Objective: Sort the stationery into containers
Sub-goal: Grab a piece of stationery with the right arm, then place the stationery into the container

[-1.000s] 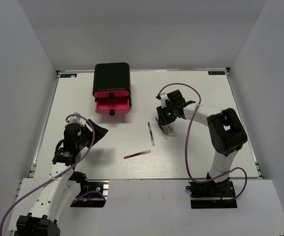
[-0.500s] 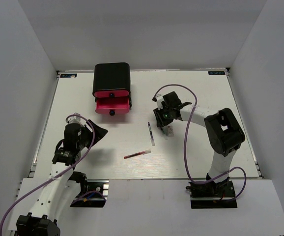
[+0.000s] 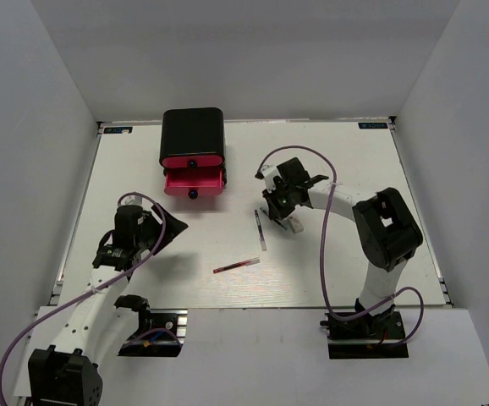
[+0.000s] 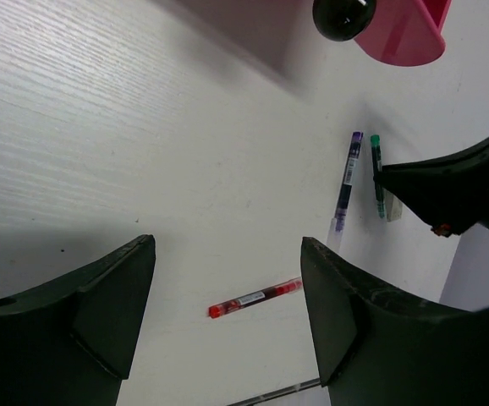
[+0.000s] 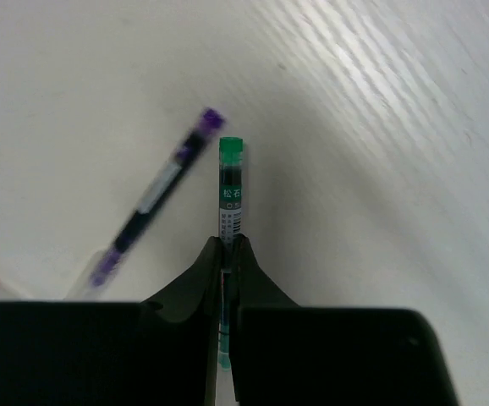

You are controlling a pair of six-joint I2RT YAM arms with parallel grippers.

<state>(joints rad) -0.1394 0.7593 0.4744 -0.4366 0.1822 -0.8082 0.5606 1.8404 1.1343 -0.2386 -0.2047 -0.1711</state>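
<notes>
Right end effector [image 5: 226, 251] is pinched together on the thin green pen [image 5: 230, 190], cap end sticking out past the fingertips. Clear barrel, green cap, white label with "松石" legible, in the right wrist view only. Clear purple-tipped pen [image 5: 154, 201] lies just beside it, angled, on the white wood-grain bench [image 5: 397, 127]. Red pen [image 3: 236, 266] lies apart, nearer the bases. Top view adds glossy pink drawers [image 3: 193, 181], one pulled out, with a round black knob [image 3: 193, 194], in a rounded black box [image 3: 192, 128]. Left end effector [image 4: 228, 296] has its jaws wide apart, holding nothing.
</notes>
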